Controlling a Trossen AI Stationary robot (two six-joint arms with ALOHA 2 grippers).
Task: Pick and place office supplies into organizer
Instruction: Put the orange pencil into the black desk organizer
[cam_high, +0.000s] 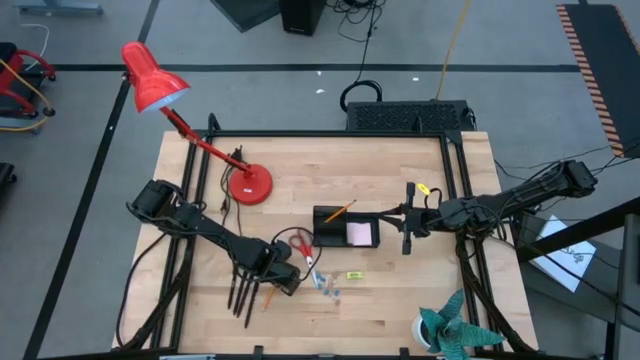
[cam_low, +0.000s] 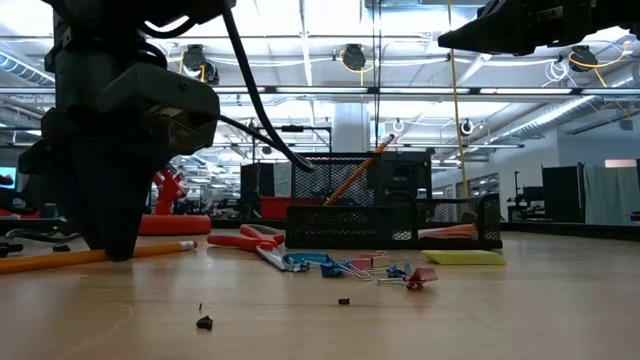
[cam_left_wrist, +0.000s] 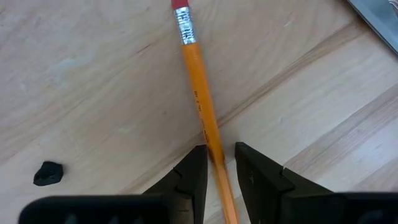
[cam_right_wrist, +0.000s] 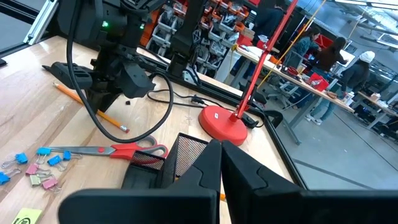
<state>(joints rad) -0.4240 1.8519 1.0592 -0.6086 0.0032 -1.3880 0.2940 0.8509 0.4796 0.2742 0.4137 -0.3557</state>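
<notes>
An orange pencil (cam_left_wrist: 198, 81) lies on the wood table, its eraser end (cam_left_wrist: 181, 15) pointing away from my left gripper (cam_left_wrist: 217, 155). That gripper stands low over the pencil (cam_high: 267, 298) at the front left and is part open around it. Dark pens (cam_high: 240, 290) lie beside it. Red-handled scissors (cam_high: 300, 245), bluish clips (cam_high: 326, 283) and a tiny yellow piece (cam_high: 352, 274) lie near the black organizer (cam_high: 330, 216). The organizer holds a pink note pad (cam_high: 360, 235) and another pencil (cam_high: 340, 210), which leans on its wall. My right gripper (cam_right_wrist: 221, 155) is shut and empty, above the organizer's right end. My left gripper has the orange pencil's shaft (cam_left_wrist: 211, 140) between its two fingers, some way back from the eraser end. The fingers come from above, pointing down, and lie across the pencil. The pencil lies flat on the table (cam_low: 150, 247).
A red desk lamp stands with its base (cam_high: 250, 186) at the table's far left. A teal spiky object (cam_high: 450, 330) is at the front right corner. Small dark crumbs (cam_low: 204, 322) lie on the table near the front. A large black box (cam_high: 410, 115) sits behind the table.
</notes>
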